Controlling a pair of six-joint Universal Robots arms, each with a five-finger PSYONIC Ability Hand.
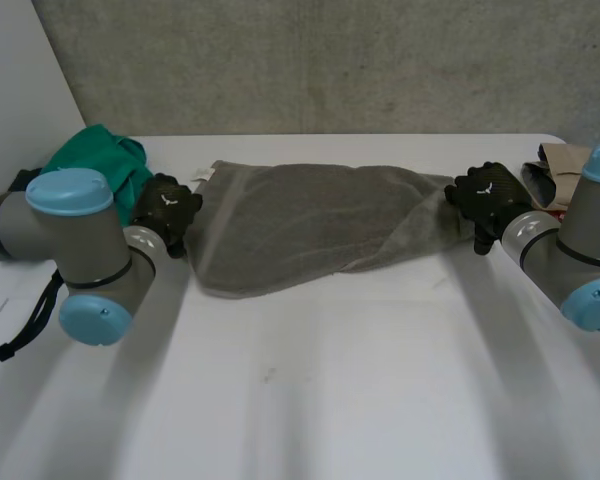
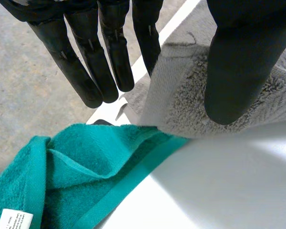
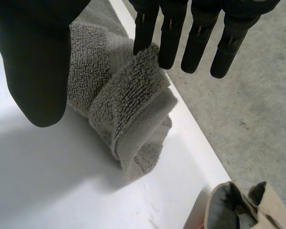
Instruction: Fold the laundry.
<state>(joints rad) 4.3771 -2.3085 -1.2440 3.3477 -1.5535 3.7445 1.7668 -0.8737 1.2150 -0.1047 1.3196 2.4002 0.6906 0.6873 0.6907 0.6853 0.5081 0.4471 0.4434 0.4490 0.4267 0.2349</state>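
Left robot hand [image 1: 167,208] at terry towel [image 1: 300,225]

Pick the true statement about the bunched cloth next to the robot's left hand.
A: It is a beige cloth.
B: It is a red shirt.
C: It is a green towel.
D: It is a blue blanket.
C: a green towel lies bunched beside the left hand, at that end of the grey towel; the beige cloth lies at the other end, by the right hand.
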